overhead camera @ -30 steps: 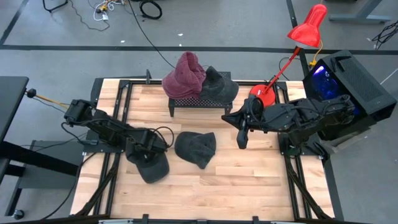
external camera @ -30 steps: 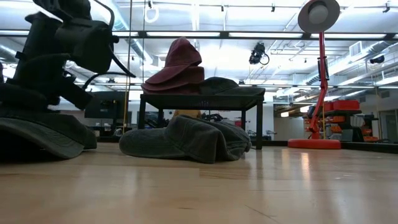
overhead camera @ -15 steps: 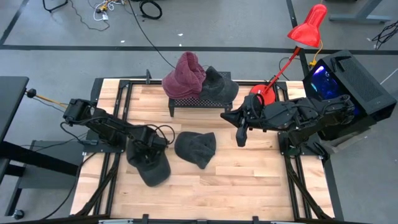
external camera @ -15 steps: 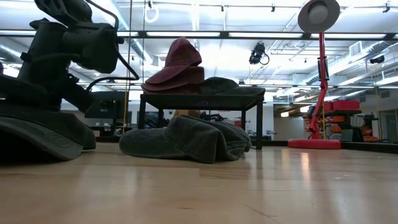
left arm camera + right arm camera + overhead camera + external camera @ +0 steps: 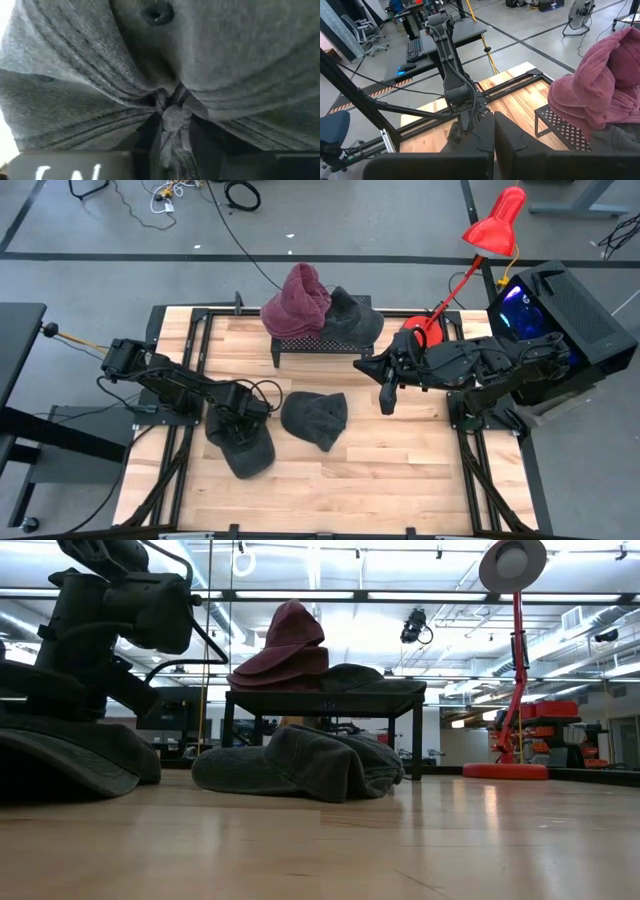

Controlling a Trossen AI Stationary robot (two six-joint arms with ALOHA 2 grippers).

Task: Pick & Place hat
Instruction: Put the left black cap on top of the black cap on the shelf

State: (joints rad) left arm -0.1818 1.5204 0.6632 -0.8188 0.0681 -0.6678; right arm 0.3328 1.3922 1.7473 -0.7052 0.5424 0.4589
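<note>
Hat (image 5: 243, 445) under left hand (image 5: 232, 418), fingers pinching fabric, prob. gripped.

A pale wood counter (image 5: 400, 470) stands on a grey concrete floor (image 5: 100, 240) crossed by black cables (image 5: 240, 194). A red desk lamp (image 5: 497, 222) rises at the counter's far right corner, beside a black cabinet (image 5: 570, 310) lit blue inside. Beyond, the room is wide and open — ceiling strip lights (image 5: 330, 595), a desk (image 5: 427, 37) with a keyboard, office chairs (image 5: 367, 32), a floor fan (image 5: 580, 15).
</note>
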